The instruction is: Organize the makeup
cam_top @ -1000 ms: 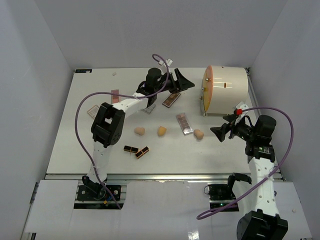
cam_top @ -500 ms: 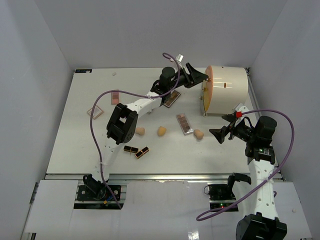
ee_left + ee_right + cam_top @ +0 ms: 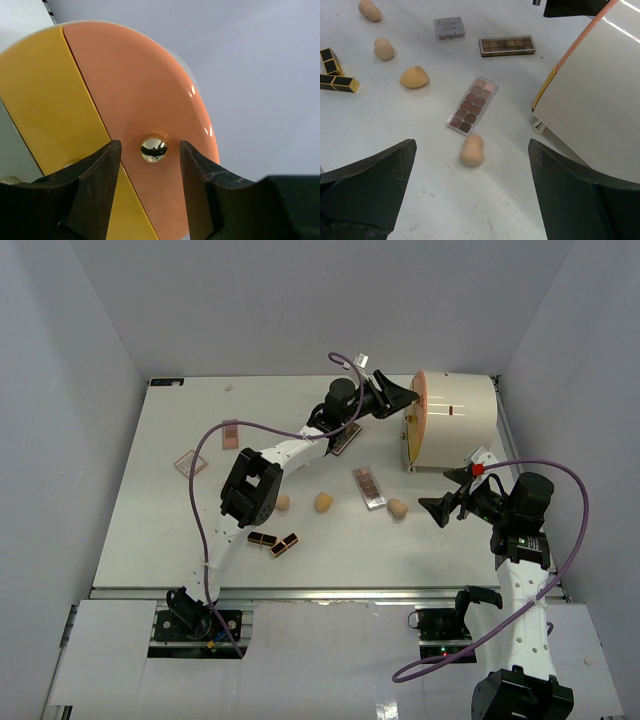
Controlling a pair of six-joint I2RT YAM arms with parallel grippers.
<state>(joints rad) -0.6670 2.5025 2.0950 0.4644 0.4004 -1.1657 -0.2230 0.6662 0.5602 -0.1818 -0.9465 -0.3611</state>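
Note:
My left gripper reaches to the orange front of the cream cylinder. It is open, its fingers on either side of a gold knob, not touching it. My right gripper is open and empty, hovering above a peach sponge on the table. Beside that sponge lies a pink-brown palette. Further off are a brown palette, a grey square palette, more sponges and two black-and-gold lipsticks.
A pink palette and a small compact lie at the far left of the table. The cylinder stands at the back right by the wall. The left arm spans the table's back middle, above the brown palette.
My left gripper has moved right along the back of the table up to the cylinder's front. The right gripper has barely shifted. The makeup has not moved.

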